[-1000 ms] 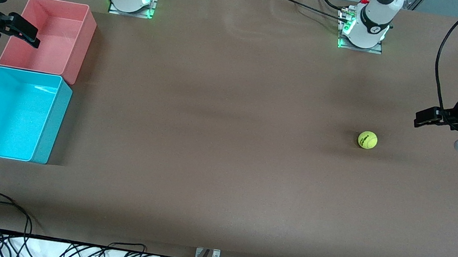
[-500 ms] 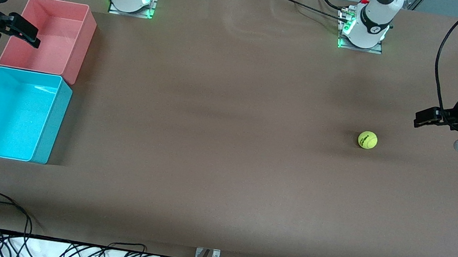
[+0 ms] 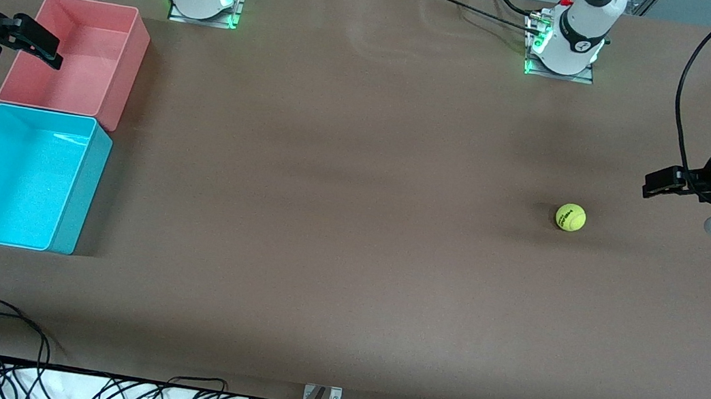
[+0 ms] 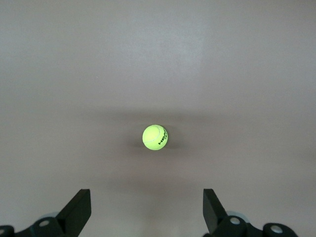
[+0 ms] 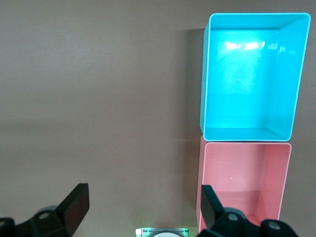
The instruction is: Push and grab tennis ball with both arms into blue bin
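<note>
**Ball alone on the surface, both pincers wide**

Front view: the ball [image 3: 571, 217] sits on the brown surface [image 3: 338, 225] toward the left arm's end, touching nothing. The left pincer [image 3: 656, 184] hangs at about two o'clock from the ball, well apart from it, fingers spread wide and holding nothing. At the right arm's end, the blue bin [image 3: 22, 176] lies just at six o'clock of the pink bin [image 3: 75, 56], nearer the camera (both hold nothing). The right pincer [image 3: 39, 44] hovers over the pink bin's outer rim, wide and holding nothing.

Left wrist view: the ball [image 4: 155, 137] lies on bare surface, ahead of the two spread fingertips [image 4: 79, 207].

Right wrist view: the blue bin [image 5: 252, 76] and pink bin [image 5: 244, 185] stand side by side, walls almost touching; one fingertip [image 5: 210, 205] overlaps the pink bin.
</note>
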Robot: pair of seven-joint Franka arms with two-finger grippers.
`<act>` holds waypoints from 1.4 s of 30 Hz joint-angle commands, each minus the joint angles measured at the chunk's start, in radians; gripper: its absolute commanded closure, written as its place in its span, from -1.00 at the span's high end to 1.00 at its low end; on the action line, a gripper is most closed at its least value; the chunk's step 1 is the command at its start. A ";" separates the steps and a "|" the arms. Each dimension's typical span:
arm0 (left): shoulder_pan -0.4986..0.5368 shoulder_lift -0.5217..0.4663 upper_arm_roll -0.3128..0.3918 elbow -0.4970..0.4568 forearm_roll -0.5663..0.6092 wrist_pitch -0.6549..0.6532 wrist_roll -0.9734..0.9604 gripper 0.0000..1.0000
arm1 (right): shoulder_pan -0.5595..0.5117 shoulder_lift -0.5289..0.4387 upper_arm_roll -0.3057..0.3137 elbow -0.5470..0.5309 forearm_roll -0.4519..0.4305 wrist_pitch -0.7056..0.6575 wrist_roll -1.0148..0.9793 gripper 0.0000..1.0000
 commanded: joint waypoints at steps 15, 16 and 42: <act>-0.002 -0.005 0.003 -0.002 0.012 -0.003 0.020 0.97 | -0.011 -0.004 0.004 0.019 -0.010 -0.024 -0.003 1.00; -0.002 -0.005 0.003 -0.001 0.012 -0.003 0.020 0.81 | -0.011 -0.004 0.004 0.019 -0.010 -0.024 -0.001 1.00; 0.009 -0.005 0.006 -0.008 0.012 -0.006 -0.170 -1.00 | -0.011 -0.004 0.006 0.020 -0.010 -0.023 0.002 1.00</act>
